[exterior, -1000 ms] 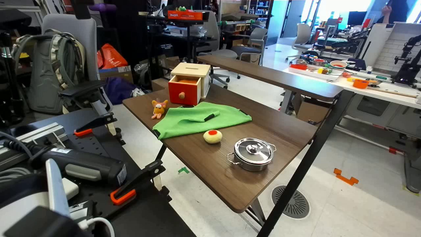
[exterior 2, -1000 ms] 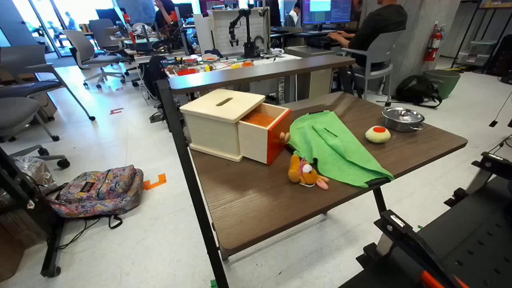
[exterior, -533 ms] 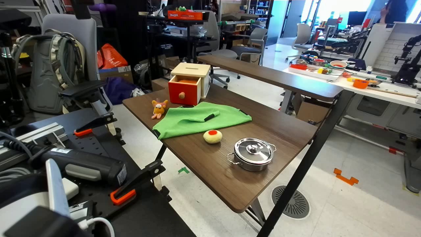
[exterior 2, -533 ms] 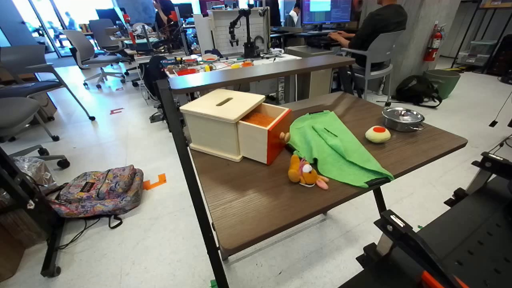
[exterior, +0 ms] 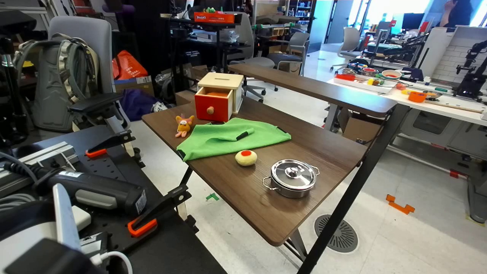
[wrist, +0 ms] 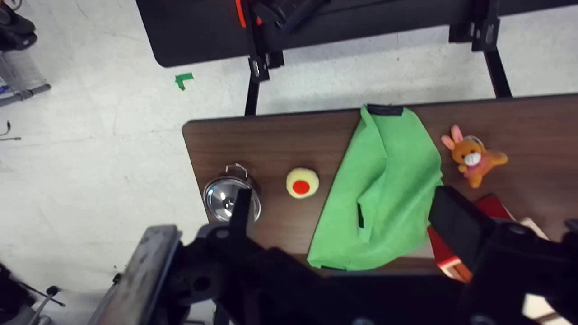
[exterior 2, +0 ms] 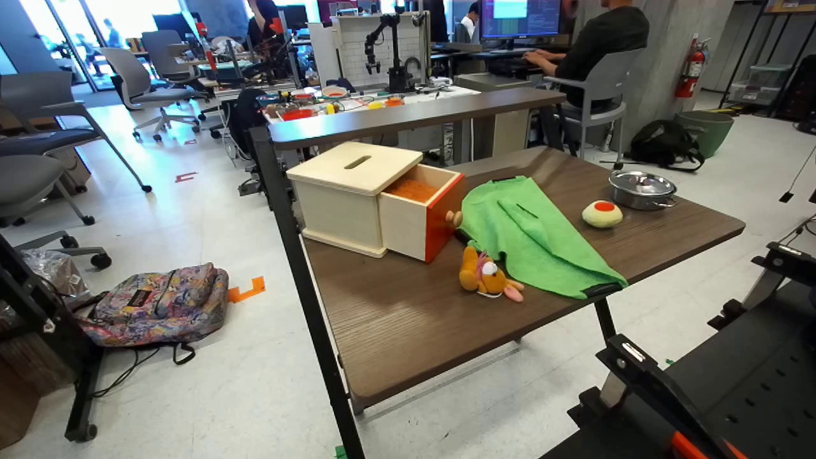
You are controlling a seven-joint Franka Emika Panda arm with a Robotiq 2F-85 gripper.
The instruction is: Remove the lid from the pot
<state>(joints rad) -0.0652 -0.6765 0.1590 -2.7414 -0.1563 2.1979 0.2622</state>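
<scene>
Tool (wrist: 343,203) spread wide over counter (exterior: 251,190), apart from lid (wrist: 219,197) but partly covering it in wrist view. Lid's atop pot (exterior: 293,193). Wooden drawer box (exterior 2: 338,217) well apart from pot; top slot (exterior 2: 357,162) visible in both ext. views, wrist view: box mostly blocked w/ tool.

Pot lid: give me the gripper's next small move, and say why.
Probably shift the open gripper sideways toward the pot before any lowering, to bring the lid and its knob between the fingers. In the wrist view, the green cloth shows between them, while the lid lies off to one side, partly hidden by a finger; it sits on the pot.
</scene>
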